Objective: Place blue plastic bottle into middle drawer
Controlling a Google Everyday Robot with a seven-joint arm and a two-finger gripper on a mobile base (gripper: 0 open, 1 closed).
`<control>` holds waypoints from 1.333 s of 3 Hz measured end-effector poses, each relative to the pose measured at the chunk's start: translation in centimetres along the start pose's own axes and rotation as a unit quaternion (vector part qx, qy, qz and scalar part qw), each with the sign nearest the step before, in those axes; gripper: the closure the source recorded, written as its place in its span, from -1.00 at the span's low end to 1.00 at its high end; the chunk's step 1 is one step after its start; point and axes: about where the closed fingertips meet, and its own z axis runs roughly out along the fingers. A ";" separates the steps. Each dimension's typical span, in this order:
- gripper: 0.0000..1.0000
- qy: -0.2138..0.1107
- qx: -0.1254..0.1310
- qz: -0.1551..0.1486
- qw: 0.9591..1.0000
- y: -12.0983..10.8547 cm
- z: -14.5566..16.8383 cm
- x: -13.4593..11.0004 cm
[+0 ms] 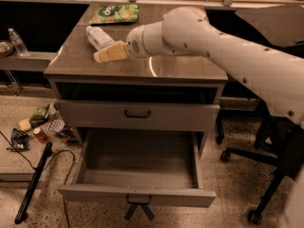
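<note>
The blue plastic bottle, clear with a pale label, lies on its side on the grey cabinet top, toward the back left. My gripper, cream-coloured at the end of the white arm, is just over the bottle's near end and hides part of it. The middle drawer is pulled wide open at the bottom and is empty inside. Its handle with crossed blue tape shows at the front edge.
A closed grey drawer with a plain black handle sits above the open one. A green bag lies at the back of the top. A small clear bottle stands on a left shelf. Litter and a black stick lie on the floor; office chair at right.
</note>
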 end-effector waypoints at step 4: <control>-0.04 -0.007 0.014 0.012 1.000 -2.6 13.0 -0.7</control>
